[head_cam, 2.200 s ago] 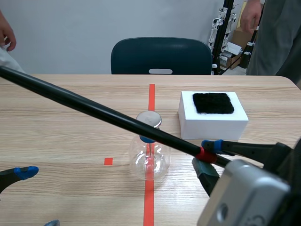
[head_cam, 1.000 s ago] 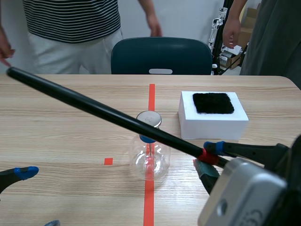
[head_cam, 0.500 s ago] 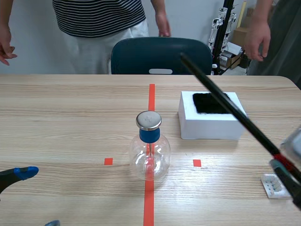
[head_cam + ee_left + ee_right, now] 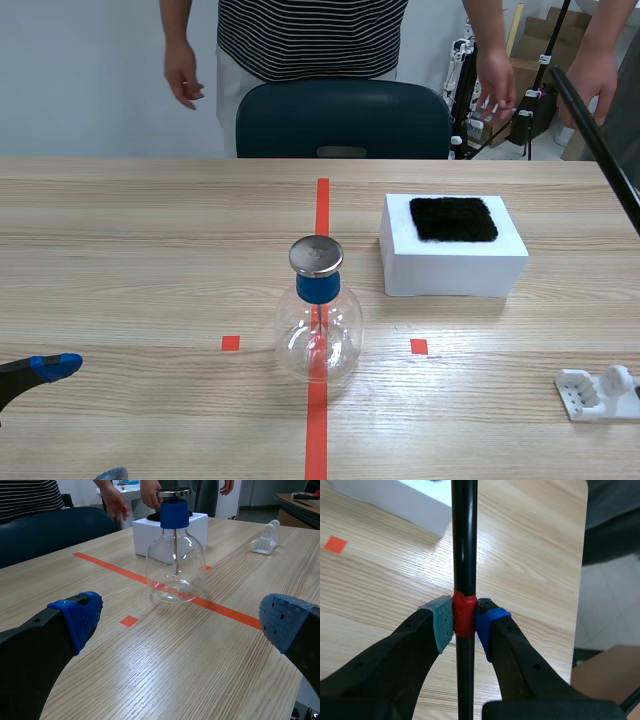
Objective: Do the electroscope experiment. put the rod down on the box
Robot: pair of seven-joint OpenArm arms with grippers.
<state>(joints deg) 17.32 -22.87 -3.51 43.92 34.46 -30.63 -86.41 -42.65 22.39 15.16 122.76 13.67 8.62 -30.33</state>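
Rod (image 4: 464, 555) stands pinched between the right fingers (image 4: 441, 625).

A pale wood-grain table (image 4: 150, 230) fills the view. At 12 o'clock a dark blue chair (image 4: 343, 118) stands before a plain light wall (image 4: 80, 70).

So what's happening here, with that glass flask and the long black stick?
The right gripper is shut on a long black rod at its red band, holding it up near the table's right edge; it is not yet on the white box. The glass flask with its metal cap stands on the red line. The left gripper is open, holding nothing. People stand behind the chair.
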